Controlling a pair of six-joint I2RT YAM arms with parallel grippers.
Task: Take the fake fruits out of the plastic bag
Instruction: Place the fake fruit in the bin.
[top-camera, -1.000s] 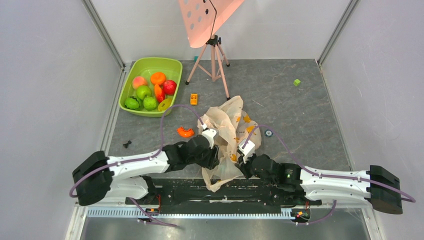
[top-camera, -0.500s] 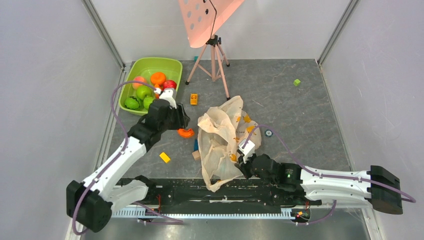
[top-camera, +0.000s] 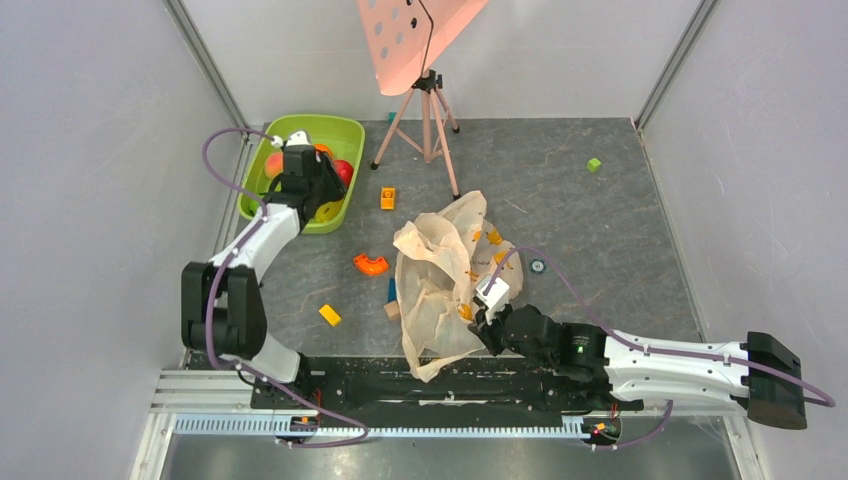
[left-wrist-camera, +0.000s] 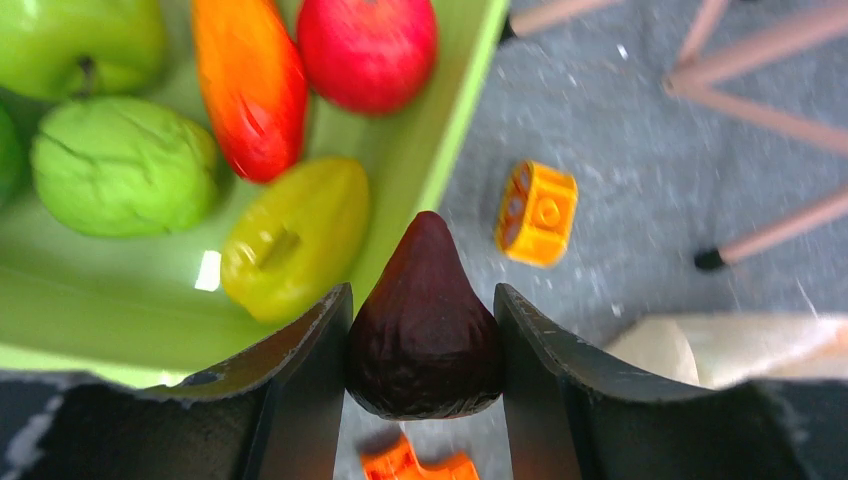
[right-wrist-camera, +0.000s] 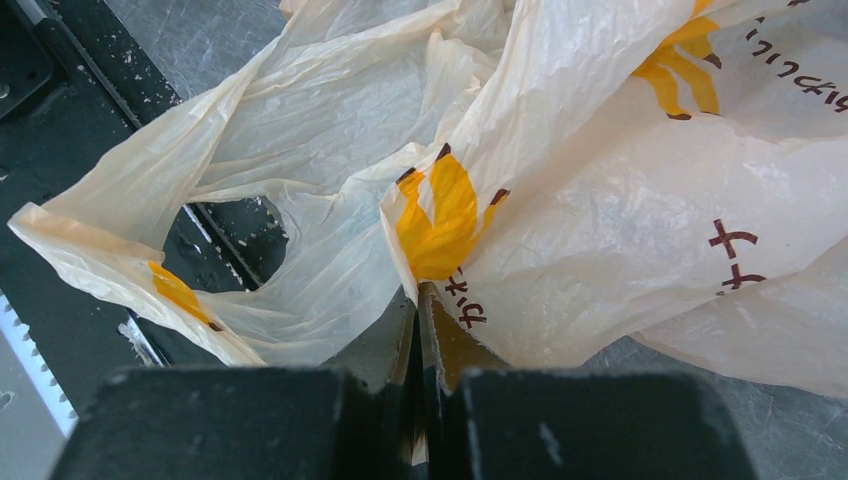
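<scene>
Progress: several glossy plastic fruits already lie in the rigid lime-green tub (left-wrist-camera: 462, 125), among them a red apple (left-wrist-camera: 367, 48), a green lumpy fruit (left-wrist-camera: 125, 165) and a yellow-green pear (left-wrist-camera: 297, 236).
Fruit in hand: a dark maroon teardrop-shaped plastic fruit (left-wrist-camera: 424, 345) is out of the bag and hangs above the tub's near rim.
Remaining: release this fruit into the tub. The thin crinkly pale peach plastic bag (top-camera: 440, 275) looks slack and flattened, possibly emptied, but its inside is hidden.
Left fingers (left-wrist-camera: 305, 385): part-spread, clamped on both flanks of the maroon fruit.
Right fingers (right-wrist-camera: 396, 345): clenched, pinching a fold of the bag near a yellow printed mark.
Left arm pose: stretched to the far left corner, wrist over the tub.
Right arm pose: low along the near edge of the grey worktop (top-camera: 600, 230), reaching inward to the bag's near side.
Bag location: mid-worktop, well apart from the tub.
</scene>
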